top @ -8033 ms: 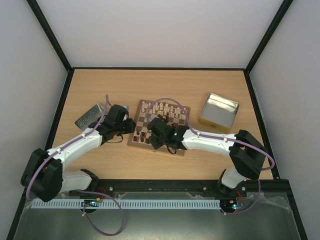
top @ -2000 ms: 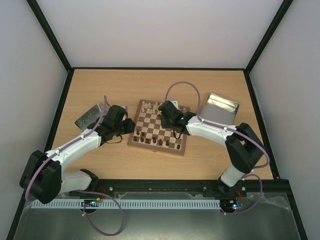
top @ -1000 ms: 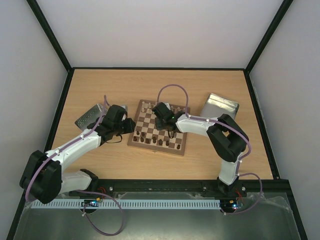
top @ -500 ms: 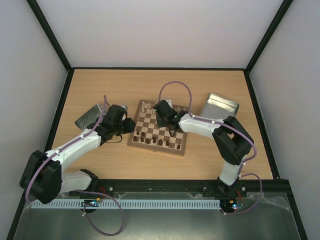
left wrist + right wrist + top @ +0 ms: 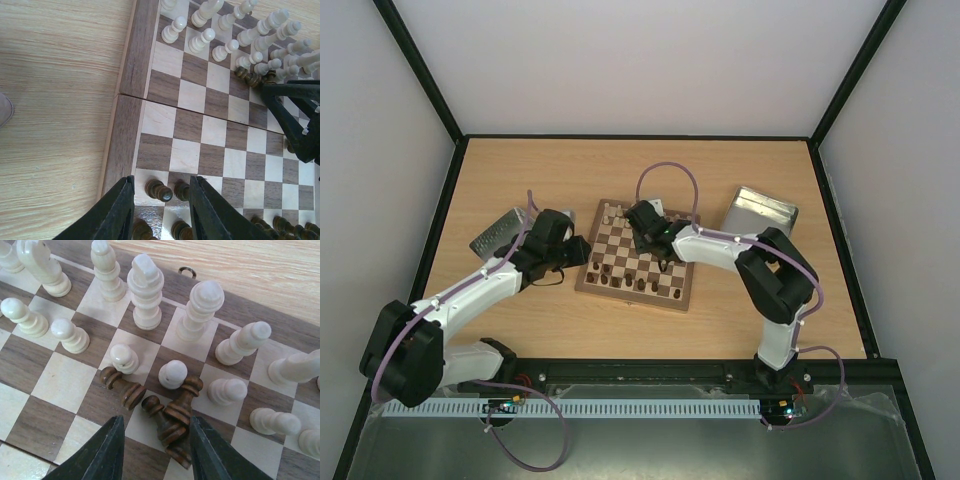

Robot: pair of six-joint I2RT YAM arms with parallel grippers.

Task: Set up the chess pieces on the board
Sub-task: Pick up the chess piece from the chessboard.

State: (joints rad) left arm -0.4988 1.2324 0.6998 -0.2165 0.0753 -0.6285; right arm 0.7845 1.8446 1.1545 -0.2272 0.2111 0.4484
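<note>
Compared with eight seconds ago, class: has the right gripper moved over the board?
Yes. The right gripper has travelled from the near edge of the board, among the dark pieces, toward its far side, beside the cream pieces.

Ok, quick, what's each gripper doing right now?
Left gripper: open, holding nothing.
Right gripper: open, holding nothing; dark brown wooden chess pieces lie tipped over beneath it.
</note>
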